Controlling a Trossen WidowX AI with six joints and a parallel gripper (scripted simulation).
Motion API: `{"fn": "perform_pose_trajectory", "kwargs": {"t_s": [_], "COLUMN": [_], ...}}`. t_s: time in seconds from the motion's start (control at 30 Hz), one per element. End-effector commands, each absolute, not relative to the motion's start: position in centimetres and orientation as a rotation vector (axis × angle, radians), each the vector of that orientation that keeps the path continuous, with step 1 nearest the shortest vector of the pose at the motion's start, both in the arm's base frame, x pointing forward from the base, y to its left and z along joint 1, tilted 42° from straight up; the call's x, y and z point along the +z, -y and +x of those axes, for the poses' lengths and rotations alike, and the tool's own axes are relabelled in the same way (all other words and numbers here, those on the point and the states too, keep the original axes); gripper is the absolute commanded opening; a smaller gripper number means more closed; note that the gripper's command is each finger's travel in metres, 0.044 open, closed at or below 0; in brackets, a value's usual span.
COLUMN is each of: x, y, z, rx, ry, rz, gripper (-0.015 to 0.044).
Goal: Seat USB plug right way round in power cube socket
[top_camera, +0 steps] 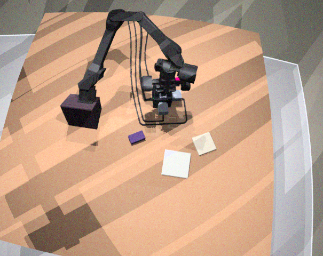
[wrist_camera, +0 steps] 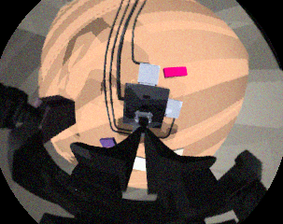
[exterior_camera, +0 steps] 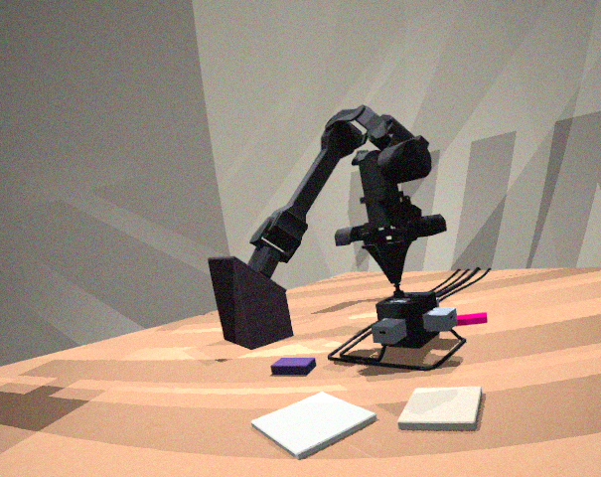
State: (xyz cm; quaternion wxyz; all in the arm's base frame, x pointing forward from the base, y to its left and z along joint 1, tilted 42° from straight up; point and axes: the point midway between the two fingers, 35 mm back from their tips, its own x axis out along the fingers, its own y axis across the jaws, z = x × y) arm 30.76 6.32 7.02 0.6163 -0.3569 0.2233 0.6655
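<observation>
The black power cube (top_camera: pixel 157 103) (exterior_camera: pixel 418 328) (wrist_camera: pixel 132 104) stands with pale grey blocks on its sides. The small dark USB plug (exterior_camera: pixel 397 289) (wrist_camera: pixel 143 121) stands up from the light-rimmed socket on its top. My gripper (exterior_camera: pixel 396 284) (wrist_camera: pixel 143 130) points down over the cube, its fingers drawn together and shut on the plug's upper end. In the top view the arm and gripper body hide the fingertips. The depth of the plug and which way round it faces are too small to tell.
A magenta block (top_camera: pixel 176 79) (exterior_camera: pixel 472 318) (wrist_camera: pixel 175 72) lies beside the cube. A purple block (top_camera: pixel 136 137) (exterior_camera: pixel 293 366) (wrist_camera: pixel 107 143), a white tile (top_camera: pixel 176 164) (exterior_camera: pixel 313 423) and a cream tile (top_camera: pixel 204 143) (exterior_camera: pixel 440 407) lie on the table. Black cables (top_camera: pixel 163 124) (wrist_camera: pixel 107 84) run around the cube.
</observation>
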Motion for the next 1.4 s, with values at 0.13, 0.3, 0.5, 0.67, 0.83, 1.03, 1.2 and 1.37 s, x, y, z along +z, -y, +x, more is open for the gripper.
{"fn": "perform_pose_trajectory", "kwargs": {"t_s": [0.13, 0.3, 0.5, 0.67, 0.83, 1.03, 1.2, 1.37], "x": [7.0, 7.0, 7.0, 7.3, 7.5, 7.8, 8.1, 8.3], "y": [-6.3, -6.3, -6.3, -6.1, -5.9, -5.6, -5.4, -5.1], "z": [30.8, 30.8, 30.8, 30.8, 30.7, 30.7, 30.7, 30.7], "rx": [1.533, 1.533, 1.533, 1.533, 1.533, 1.533, 1.533, 1.533], "ry": [-0.514, -0.514, -0.515, -0.515, -0.515, -0.515, -0.515, -0.515], "rz": [-0.822, -0.822, -0.822, -0.822, -0.822, -0.822, -0.822, -0.822], "gripper": [0.0, 0.0, 0.0, 0.0, 0.0, 0.0, 0.0, 0.0]}}
